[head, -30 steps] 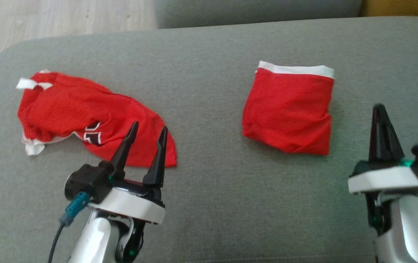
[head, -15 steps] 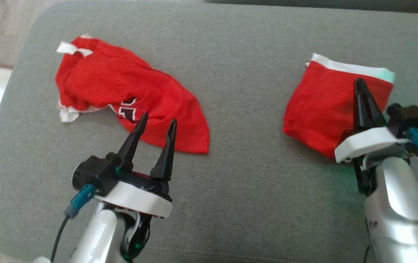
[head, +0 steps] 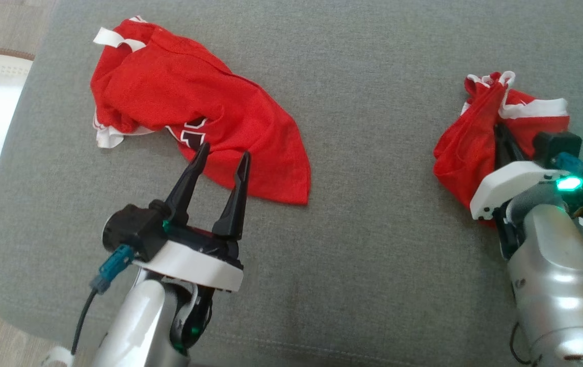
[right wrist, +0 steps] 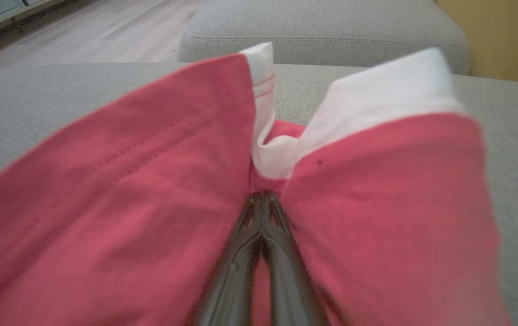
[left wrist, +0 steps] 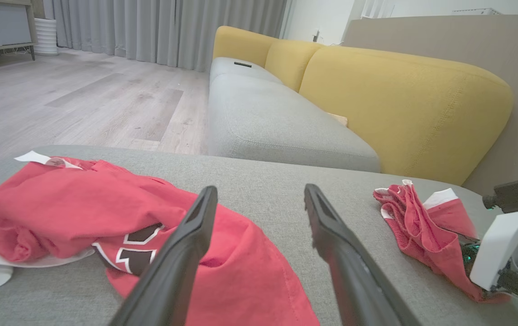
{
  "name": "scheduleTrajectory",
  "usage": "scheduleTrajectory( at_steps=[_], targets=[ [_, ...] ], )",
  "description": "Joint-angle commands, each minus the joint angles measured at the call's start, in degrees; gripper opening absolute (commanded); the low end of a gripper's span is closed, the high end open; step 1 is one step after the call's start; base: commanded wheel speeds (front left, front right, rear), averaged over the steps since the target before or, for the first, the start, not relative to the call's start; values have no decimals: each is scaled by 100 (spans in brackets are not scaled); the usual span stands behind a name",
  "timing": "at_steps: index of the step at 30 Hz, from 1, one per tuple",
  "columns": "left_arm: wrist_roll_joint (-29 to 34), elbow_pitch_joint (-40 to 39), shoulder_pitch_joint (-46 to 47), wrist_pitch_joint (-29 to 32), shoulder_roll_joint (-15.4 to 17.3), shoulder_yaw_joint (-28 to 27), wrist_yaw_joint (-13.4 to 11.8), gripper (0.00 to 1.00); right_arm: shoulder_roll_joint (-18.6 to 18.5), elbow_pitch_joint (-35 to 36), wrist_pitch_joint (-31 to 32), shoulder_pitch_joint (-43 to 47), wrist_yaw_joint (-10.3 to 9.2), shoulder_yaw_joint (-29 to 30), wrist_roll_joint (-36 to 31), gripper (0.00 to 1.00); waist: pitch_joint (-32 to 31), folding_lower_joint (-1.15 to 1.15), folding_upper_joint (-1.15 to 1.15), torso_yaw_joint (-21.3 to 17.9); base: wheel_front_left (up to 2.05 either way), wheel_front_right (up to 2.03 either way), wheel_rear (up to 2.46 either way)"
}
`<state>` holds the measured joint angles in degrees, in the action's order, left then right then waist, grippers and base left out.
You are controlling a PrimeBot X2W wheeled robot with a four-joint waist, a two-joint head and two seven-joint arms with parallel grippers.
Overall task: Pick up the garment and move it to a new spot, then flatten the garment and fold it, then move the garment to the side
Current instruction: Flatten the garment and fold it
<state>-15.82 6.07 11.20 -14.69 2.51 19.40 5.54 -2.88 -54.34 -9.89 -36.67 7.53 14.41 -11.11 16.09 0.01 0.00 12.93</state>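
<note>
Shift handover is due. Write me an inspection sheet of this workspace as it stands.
Surface: grey cushion, bearing both garments.
Job's things: red garment with white band, bunched up at the right; red jersey crumpled at the left, not folded.
Clutter: small dark item on the far sofa seat; what it is cannot be told.
Grippers: left gripper open, over the jersey's near edge; right gripper shut on the red garment.
Cables: blue-plug cable at the left wrist; blue plug at the right wrist.
Surroundings: yellow sofa, wood floor, grey curtains.
</note>
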Motion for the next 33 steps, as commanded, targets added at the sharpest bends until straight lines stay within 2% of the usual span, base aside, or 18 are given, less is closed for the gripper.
scheduleTrajectory(
  at_steps=[1, 6, 11, 12, 13, 17, 24, 33],
  targets=[
    [-17, -169, 270, -31, 37, -202, -20, 100, 0, -125, 17, -193, -4, -54, -29, 0, -15, -1, 0, -38, 0, 0, 0],
    [6, -133, 278, -31, 37, -255, -19, 100, 0, -518, -291, -397, -4, -200, 198, 0, -138, -1, 0, -207, 0, 0, 0],
    [30, -127, 230, -31, 37, -306, -10, 100, 1, -479, -472, -465, -4, -457, 597, 0, -320, -1, 0, -399, 0, 0, 0],
    [39, -126, 211, -31, 37, -325, -10, 100, 1, -380, -491, -452, -4, -533, 686, 21, -384, -1, 0, -462, 0, 0, 0],
    [44, -125, 191, -31, 37, -337, -8, 100, 1, -249, -501, -419, -4, -606, 786, 100, -436, -1, 0, -514, 0, 0, 0],
    [61, -136, 107, -31, 37, -401, -9, 100, 1, 707, -508, -46, -4, -1013, 1289, 100, -666, -1, 0, -748, 0, 0, 0],
    [105, -176, -76, -31, 37, -511, -21, 100, 1, 2225, -509, 886, -4, -1153, 1641, 100, -946, -1, 0, -1151, 0, 0, 0],
    [152, -159, -257, -31, 37, -576, -7, 100, 1, 3311, -510, 1989, -4, -964, 1866, 100, -1134, -1, 0, -1524, 0, 0, 0]
  ],
)
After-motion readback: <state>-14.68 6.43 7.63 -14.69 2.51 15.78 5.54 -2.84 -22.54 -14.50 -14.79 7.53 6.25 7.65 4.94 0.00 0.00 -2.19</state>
